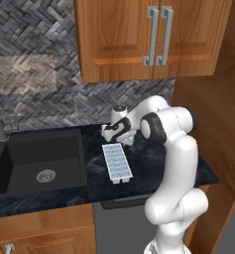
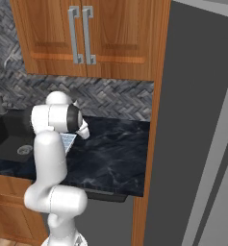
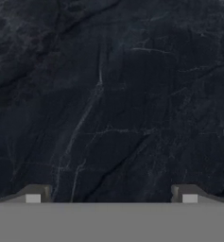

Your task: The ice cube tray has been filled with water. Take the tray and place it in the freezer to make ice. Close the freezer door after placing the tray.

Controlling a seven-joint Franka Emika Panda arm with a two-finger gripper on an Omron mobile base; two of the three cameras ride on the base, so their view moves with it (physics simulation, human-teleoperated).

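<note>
While flat on counter (image 1: pixel 153 163), ice cube tray (image 1: pixel 117 162), blue cells

We see bare black marble countertop (image 1: pixel 153 166) right of small white ice cube tray (image 1: pixel 117 162), centre frame; open passage there. Black sink basin (image 1: pixel 39 163) drops away lower left. Brown wooden upper cabinets (image 1: pixel 139 34) cap headroom, top. Wooden side panel (image 1: pixel 213 109) blocks right edge.

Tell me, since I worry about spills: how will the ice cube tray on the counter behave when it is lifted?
The ice cube tray looks like thin white plastic, so it probably flexes a little if gripped at one end. Its cells hold water, so it is likely heavier than it looks and apt to slosh if tilted. It lies flat on the dark counter, so it should slide rather than tip.
</note>
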